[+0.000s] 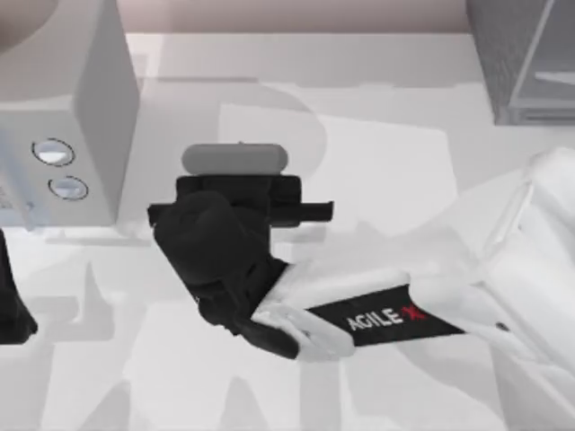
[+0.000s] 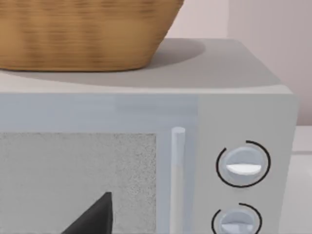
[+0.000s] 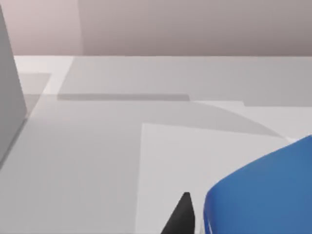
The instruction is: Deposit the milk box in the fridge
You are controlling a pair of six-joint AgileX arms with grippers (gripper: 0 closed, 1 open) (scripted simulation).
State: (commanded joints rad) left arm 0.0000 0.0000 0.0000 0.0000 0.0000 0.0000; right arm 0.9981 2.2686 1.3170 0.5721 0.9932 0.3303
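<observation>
The milk box (image 3: 263, 190) shows as a blue body close to the right wrist camera, with one black fingertip (image 3: 181, 214) right beside it. From above, its pale grey top (image 1: 235, 159) sits just beyond my right gripper (image 1: 237, 187), which is open beside it near the middle of the table. The right arm reaches in from the right. The fridge (image 1: 517, 63), dark grey with a pale panel, stands at the back right corner, well away from the box. My left arm (image 1: 11, 305) is parked at the left edge.
A light grey box with two round dials (image 1: 67, 135) stands at the back left, a woven basket (image 2: 83, 34) on top of it. The left wrist camera faces its door and handle (image 2: 178, 175). Open table lies between the right gripper and the fridge.
</observation>
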